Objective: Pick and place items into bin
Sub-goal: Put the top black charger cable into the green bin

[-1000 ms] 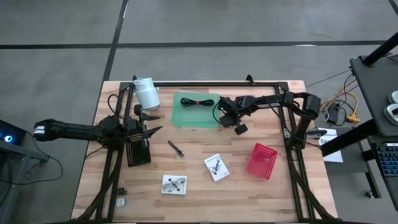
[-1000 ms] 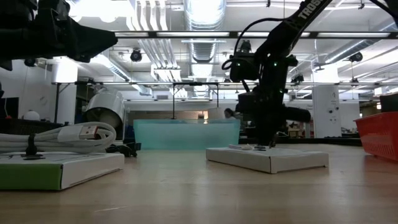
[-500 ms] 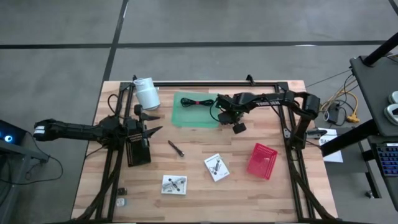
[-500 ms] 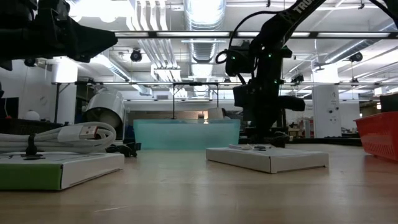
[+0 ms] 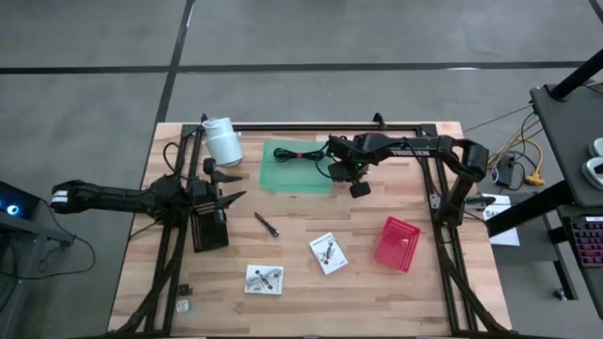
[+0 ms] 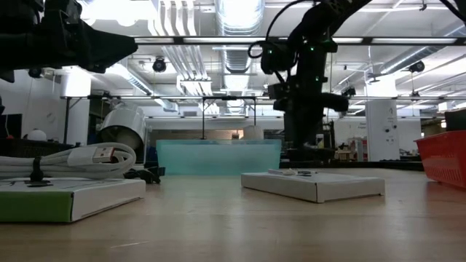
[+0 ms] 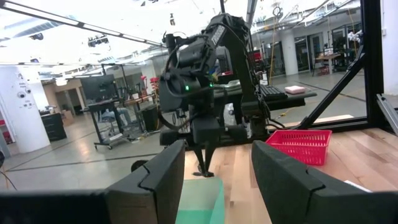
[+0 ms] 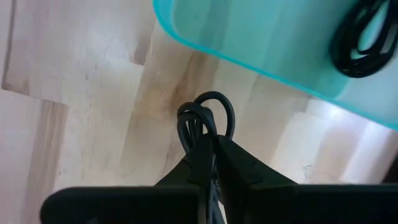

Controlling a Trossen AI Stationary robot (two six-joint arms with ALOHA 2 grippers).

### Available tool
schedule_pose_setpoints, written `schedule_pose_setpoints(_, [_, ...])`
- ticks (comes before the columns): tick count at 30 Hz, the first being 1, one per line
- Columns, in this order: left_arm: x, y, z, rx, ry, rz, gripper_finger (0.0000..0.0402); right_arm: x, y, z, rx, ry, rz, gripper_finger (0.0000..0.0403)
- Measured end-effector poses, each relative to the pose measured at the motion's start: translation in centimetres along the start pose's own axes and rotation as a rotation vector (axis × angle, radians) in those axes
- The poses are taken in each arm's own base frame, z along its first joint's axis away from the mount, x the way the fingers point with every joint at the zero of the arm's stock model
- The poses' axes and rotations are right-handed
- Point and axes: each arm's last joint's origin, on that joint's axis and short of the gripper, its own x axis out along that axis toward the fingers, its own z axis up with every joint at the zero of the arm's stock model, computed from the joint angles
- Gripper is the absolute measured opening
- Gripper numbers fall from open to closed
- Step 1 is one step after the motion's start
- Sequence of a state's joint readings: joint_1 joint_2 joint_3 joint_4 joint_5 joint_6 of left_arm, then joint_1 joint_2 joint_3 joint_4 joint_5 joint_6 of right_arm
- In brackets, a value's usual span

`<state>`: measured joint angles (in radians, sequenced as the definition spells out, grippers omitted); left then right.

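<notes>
Though hidden overhead, wrist view shows right hand (image 8: 208, 152) pinching cable (image 8: 202, 121).

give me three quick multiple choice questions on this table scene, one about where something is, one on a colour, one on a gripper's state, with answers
1. Where is the right gripper?
A. at the edge of the green bin
B. over the red basket
C. beside the white roll

2. What colour is the small mesh basket on the right side of the table?
A. blue
B. red
C. yellow

3. What is the right gripper doing?
A. open and empty
B. shut on a packet
C. shut on a cable bundle

Answers: 1 A, the high view puts it at the bin's right edge. 2 B, it shows red in the high view. 3 C, the right wrist view shows black cable loops pinched between the closed fingers, with a second cable already in the bin.
</notes>
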<state>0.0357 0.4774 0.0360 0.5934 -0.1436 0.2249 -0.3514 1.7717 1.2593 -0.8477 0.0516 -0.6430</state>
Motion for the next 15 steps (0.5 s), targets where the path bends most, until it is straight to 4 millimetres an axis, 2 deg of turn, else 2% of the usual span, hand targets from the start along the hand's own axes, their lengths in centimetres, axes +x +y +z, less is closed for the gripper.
schedule_pose_setpoints(7, [0.0,0.0,0.0,0.0,0.0,0.0,0.0171,-2.6,-0.4,0.4,0.019,-0.062,-0.045,0.0008])
schedule_pose_setpoints(15, [0.0,0.0,0.0,0.0,0.0,0.0,0.0171,-4.5,-1.1,1.1,0.028,-0.126,-0.091,0.0008])
